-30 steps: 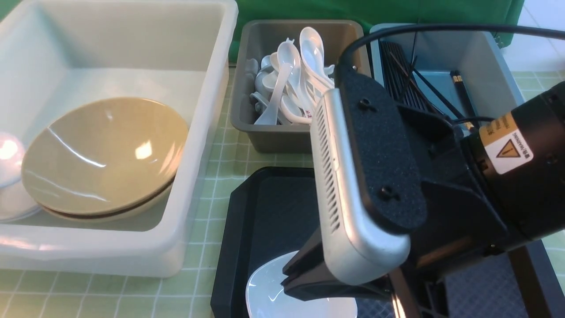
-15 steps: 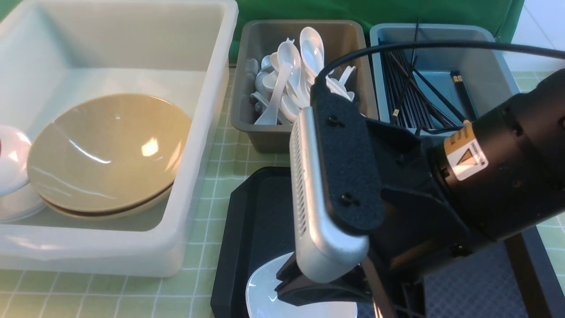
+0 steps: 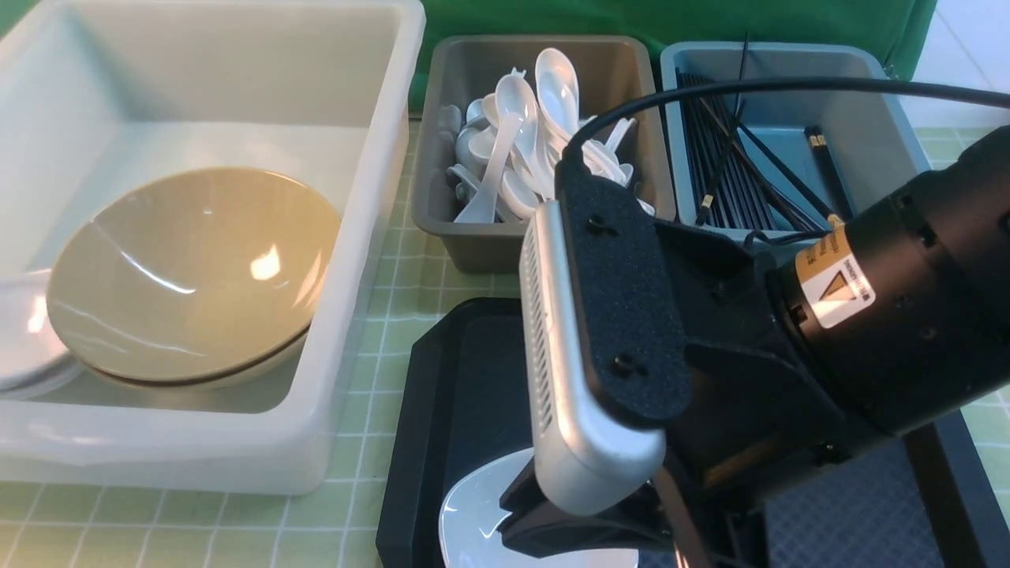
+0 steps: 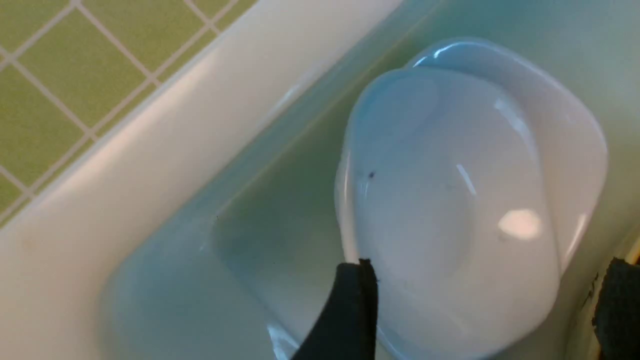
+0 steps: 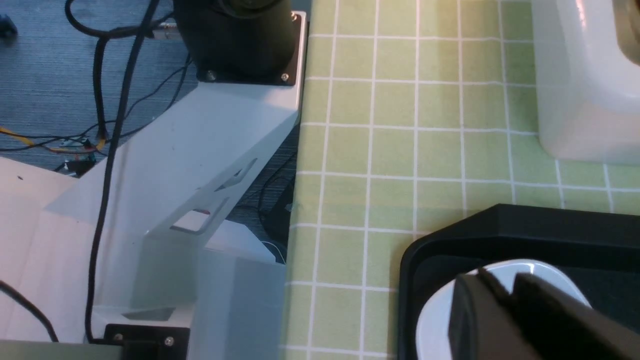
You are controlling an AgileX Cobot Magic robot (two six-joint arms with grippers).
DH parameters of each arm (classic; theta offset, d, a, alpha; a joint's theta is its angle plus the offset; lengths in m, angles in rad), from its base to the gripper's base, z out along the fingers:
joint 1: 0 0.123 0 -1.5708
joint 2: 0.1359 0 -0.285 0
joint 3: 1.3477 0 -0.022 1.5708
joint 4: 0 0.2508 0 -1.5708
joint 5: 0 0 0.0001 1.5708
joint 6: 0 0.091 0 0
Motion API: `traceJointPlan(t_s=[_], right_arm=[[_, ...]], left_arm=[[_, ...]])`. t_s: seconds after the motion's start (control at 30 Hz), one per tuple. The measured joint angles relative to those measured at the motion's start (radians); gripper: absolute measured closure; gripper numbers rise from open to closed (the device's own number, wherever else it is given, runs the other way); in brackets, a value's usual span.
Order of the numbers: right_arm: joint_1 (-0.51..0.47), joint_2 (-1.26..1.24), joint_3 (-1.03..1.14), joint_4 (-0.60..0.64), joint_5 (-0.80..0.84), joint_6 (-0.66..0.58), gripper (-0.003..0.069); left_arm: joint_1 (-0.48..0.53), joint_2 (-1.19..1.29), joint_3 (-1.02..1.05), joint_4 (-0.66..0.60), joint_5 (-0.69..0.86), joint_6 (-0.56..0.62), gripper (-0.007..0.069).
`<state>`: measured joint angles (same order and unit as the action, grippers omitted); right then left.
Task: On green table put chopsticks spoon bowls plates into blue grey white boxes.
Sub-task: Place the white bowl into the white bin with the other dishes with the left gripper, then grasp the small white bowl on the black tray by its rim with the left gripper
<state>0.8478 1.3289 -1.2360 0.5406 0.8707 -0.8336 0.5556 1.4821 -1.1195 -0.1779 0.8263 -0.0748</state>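
Nearest us, at 6 o'clock, the right hand [image 3: 525, 513] is nearly closed above the rim of a white plate [image 3: 473, 521]. In the right wrist view its two fingers stand almost together over that rim. The white plate lies in the near left corner of the black tray [image 3: 442, 410], which sits on the green surface [image 3: 394, 276]. The right arm [image 3: 868, 315] reaches in from 4 o'clock and hides most of the tray.

At 9 o'clock the white box [image 3: 347, 315] stands on the surface, just beside the tray but apart from it. Inside it the tan bowls [image 3: 189, 268] rest nested one in another, tipped a little toward 3 o'clock. The stacked plates [image 3: 24, 331] lie at the 9 o'clock side of the bowls, close against them. The left wrist view shows these plates down in a corner of the box. The left hand [image 4: 487, 265] is over them with its fingers [image 4: 350, 310] spread wide and nothing between them. We cannot tell whether a fingertip touches the top plate.

Farther off, at 12 o'clock, the grey box [image 3: 473, 244] holds a heap of white spoons [image 3: 513, 126], several with their scoops pointing to the far wall. At 1 o'clock, right beside it, the blue box [image 3: 868, 102] holds the black chopsticks [image 3: 726, 158], most lying lengthwise along its 9 o'clock wall and a few crossed over them.
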Motion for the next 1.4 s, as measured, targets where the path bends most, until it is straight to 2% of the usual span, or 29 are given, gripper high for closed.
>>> traceJointPlan(t_s=[0.23, 0.33, 0.47, 0.5, 0.6, 0.63, 0.67, 0.7, 0.73, 0.8, 0.87, 0.9, 0.93, 1.17, 1.27, 1.3, 1.4], right_arm=[[0.000, 0.000, 0.000, 0.000, 0.027, 0.000, 0.0556], [0.000, 0.000, 0.000, -0.011, 0.031, 0.002, 0.0552], [-0.029, -0.009, 0.000, -0.055, 0.044, 0.067, 0.0549], [-0.054, -0.021, 0.000, -0.063, 0.060, 0.081, 0.0549], [-0.114, -0.061, 0.000, -0.073, 0.110, 0.099, 0.0549], [-0.165, -0.105, 0.000, -0.075, 0.144, 0.106, 0.0547], [-0.189, -0.133, 0.000, -0.077, 0.165, 0.117, 0.0545], [-0.189, -0.139, 0.000, -0.077, 0.165, 0.117, 0.0545], [-0.220, -0.180, 0.000, -0.077, 0.187, 0.134, 0.0544], [-0.247, -0.222, 0.002, -0.077, 0.196, 0.148, 0.0542], [-0.277, -0.290, 0.027, -0.078, 0.202, 0.159, 0.0538], [-0.280, -0.300, 0.034, -0.078, 0.203, 0.160, 0.0538], [-0.288, -0.335, 0.064, -0.077, 0.205, 0.162, 0.0536], [-0.290, -0.379, 0.162, -0.074, 0.205, 0.165, 0.0527], [-0.290, -0.379, 0.168, -0.072, 0.210, 0.175, 0.0524], [-0.290, -0.379, 0.169, -0.072, 0.212, 0.178, 0.0521], [-0.290, -0.379, 0.169, -0.071, 0.212, 0.178, 0.0518]], left_arm=[[-0.001, -0.059, 0.000, -0.015, 0.024, 0.005, 0.0047], [-0.016, -0.109, 0.000, -0.065, 0.025, 0.051, 0.0047], [-0.159, -0.212, 0.000, -0.202, 0.028, 0.278, 0.0047], [-0.232, -0.240, 0.000, -0.231, 0.032, 0.366, 0.0047], [-0.382, -0.275, 0.000, -0.266, 0.057, 0.524, 0.0047], [-0.520, -0.287, 0.000, -0.270, 0.092, 0.598, 0.0047], [-0.587, -0.287, 0.000, -0.270, 0.104, 0.608, 0.0047], [-0.600, -0.285, 0.000, -0.270, 0.110, 0.613, 0.0047], [-0.701, -0.272, 0.000, -0.269, 0.130, 0.617, 0.0047], [-0.771, -0.257, 0.000, -0.267, 0.141, 0.616, 0.0047], [-0.894, -0.193, 0.000, -0.262, 0.167, 0.616, 0.0047], [-0.903, -0.186, 0.000, -0.262, 0.171, 0.616, 0.0047], [-0.978, -0.123, -0.001, -0.250, 0.192, 0.613, 0.0047], [-1.124, 0.145, -0.113, -0.191, 0.304, 0.590, 0.0047], [-1.149, 0.217, -0.164, -0.174, 0.306, 0.636, 0.0047], [-1.165, 0.270, -0.198, -0.166, 0.301, 0.710, 0.0047], [-1.173, 0.323, -0.219, -0.166, 0.296, 0.804, 0.0047]])
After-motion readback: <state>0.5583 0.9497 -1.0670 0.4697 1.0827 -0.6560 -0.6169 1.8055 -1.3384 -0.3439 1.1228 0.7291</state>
